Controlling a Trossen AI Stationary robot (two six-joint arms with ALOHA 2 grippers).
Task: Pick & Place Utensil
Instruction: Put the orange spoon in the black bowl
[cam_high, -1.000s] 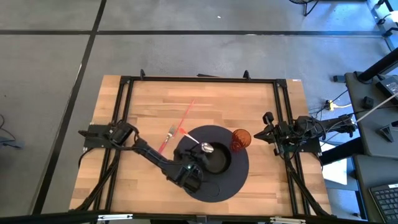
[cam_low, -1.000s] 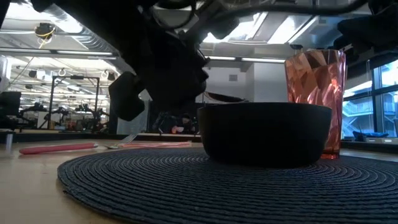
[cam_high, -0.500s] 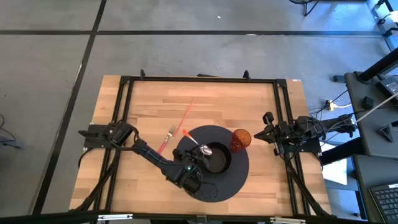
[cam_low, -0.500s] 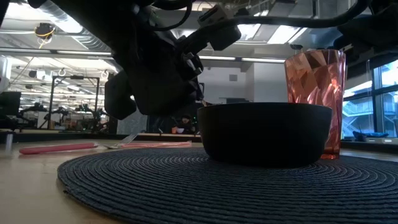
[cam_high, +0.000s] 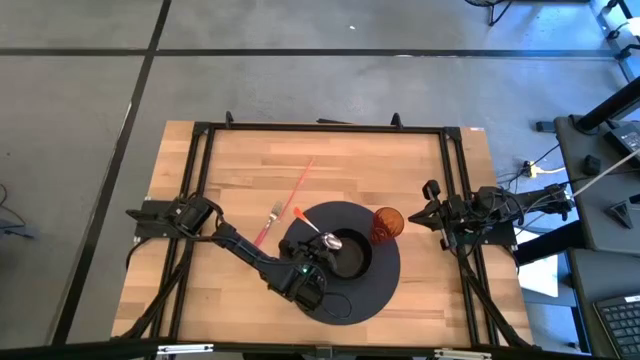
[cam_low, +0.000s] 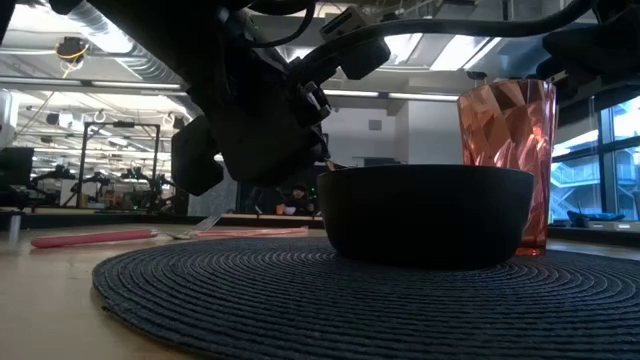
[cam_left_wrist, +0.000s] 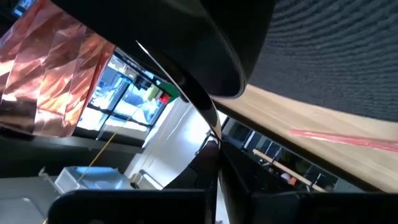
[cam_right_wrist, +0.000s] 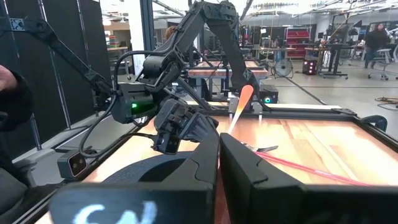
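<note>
A metal spoon with an orange handle (cam_high: 315, 228) is held by my left gripper at the black bowl (cam_high: 347, 262), with its handle (cam_right_wrist: 239, 102) sticking up over the far-left rim. The bowl sits on a round dark placemat (cam_high: 375, 292). My left gripper (cam_high: 316, 272) hangs just above the mat at the bowl's near-left side (cam_low: 315, 150). Its fingers are shut (cam_left_wrist: 212, 146) and hold the spoon. A pink-handled fork (cam_high: 267, 223) lies on the wood left of the mat. My right gripper (cam_high: 428, 213) waits, shut (cam_right_wrist: 219, 140), at the table's right edge.
A faceted red cup (cam_high: 388, 222) stands on the mat right of the bowl (cam_low: 505, 130). A second thin pink utensil (cam_high: 300, 182) lies farther back on the wood. A black frame (cam_high: 320, 127) rims the table. A person's dark sleeve (cam_right_wrist: 9, 93) shows beyond the table.
My left gripper has barely shifted but has turned at the wrist, staying above the mat. The spoon has turned with it; the bowl and fork have kept their places.
</note>
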